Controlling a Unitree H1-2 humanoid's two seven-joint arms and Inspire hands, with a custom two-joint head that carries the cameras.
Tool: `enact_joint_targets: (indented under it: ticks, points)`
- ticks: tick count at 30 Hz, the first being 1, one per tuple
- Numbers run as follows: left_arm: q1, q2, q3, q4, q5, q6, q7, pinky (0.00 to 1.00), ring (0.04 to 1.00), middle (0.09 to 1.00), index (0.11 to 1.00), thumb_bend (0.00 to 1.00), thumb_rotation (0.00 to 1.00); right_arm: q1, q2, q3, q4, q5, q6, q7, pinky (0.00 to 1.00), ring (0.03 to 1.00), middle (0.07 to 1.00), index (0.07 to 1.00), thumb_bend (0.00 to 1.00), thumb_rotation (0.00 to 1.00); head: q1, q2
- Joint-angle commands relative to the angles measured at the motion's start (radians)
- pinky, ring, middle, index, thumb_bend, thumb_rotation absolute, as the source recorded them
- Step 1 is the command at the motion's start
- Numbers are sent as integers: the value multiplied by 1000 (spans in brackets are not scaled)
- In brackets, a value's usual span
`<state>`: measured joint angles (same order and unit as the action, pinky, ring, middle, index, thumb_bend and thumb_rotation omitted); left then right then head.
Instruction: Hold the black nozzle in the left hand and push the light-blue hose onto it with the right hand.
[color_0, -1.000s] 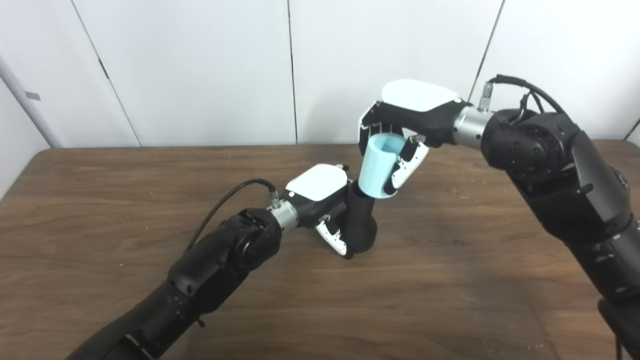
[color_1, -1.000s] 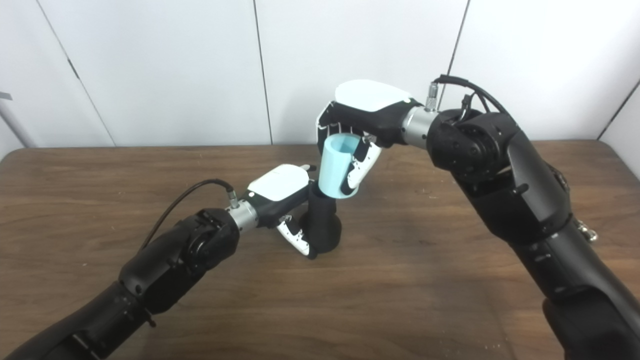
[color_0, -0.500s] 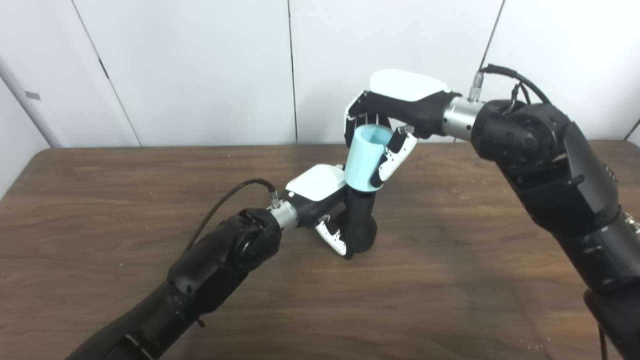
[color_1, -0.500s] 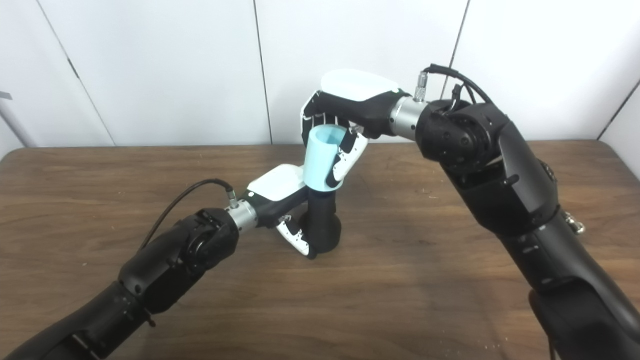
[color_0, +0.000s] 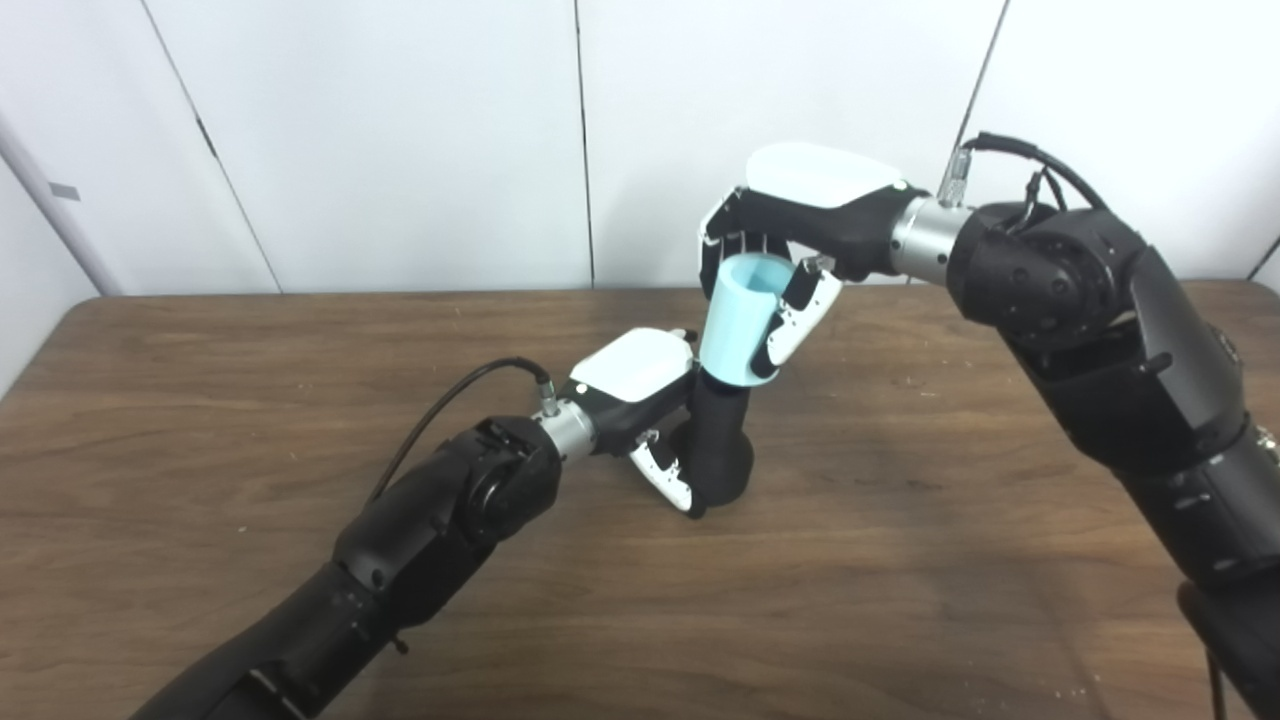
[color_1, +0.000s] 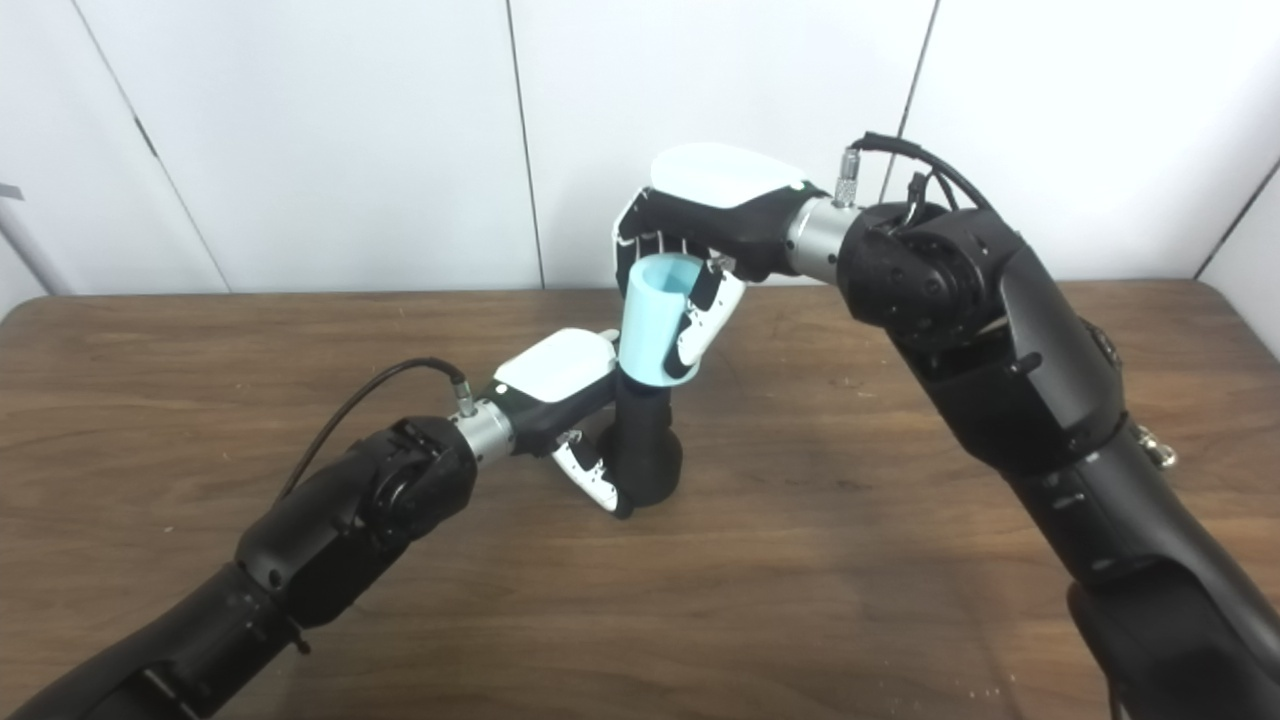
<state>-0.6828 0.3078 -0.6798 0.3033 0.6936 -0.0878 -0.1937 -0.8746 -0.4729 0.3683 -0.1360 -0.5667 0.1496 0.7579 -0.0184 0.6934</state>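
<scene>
The black nozzle (color_0: 722, 445) stands on the brown table (color_0: 200, 420), near its middle, wide base down and narrow neck up. My left hand (color_0: 640, 400) is part open around its left side, white fingertips low beside the base. The light-blue hose (color_0: 738, 320), a short open-topped tube, sits tilted over the top of the neck, its lower rim touching or covering the tip. My right hand (color_0: 800, 225) is shut on the hose from above and behind. In the right eye view the hose (color_1: 657, 320) lines up over the nozzle (color_1: 645, 450) in the same way.
White wall panels rise right behind the table's far edge. A black cable (color_0: 455, 395) loops from my left wrist above the tabletop. My right forearm (color_0: 1110, 340) crosses the right side of the table.
My right hand swung the hose left over the nozzle neck, then came back slightly right and down. The left hand and nozzle have stayed in place.
</scene>
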Motion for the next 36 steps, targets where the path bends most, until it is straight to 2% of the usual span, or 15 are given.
enact_joint_targets:
  ticks: [1, 10, 26, 36]
  points:
    - [56, 44, -44, 49, 65, 16, -104, 1000, 622, 470, 496, 525, 0, -36, -19, -9, -32, -10, -6, -3, 409, 451, 476, 480, 505, 0, -1, 0]
    - [56, 43, -44, 30, 73, 28, -111, 1000, 627, 475, 492, 526, 0, -9, -9, -1, -32, -11, -9, 3, 396, 437, 473, 494, 505, 0, 4, 6]
    - [65, 34, -36, 32, 62, 38, -112, 1000, 640, 481, 488, 526, 0, 17, 74, 16, -18, -15, 26, -35, 400, 437, 472, 491, 505, 0, 6, 16]
    - [67, 35, -25, 35, 46, 29, -111, 1000, 626, 481, 489, 526, 0, 21, 84, 13, -15, -10, 36, -39, 373, 440, 472, 502, 503, 0, 2, 20]
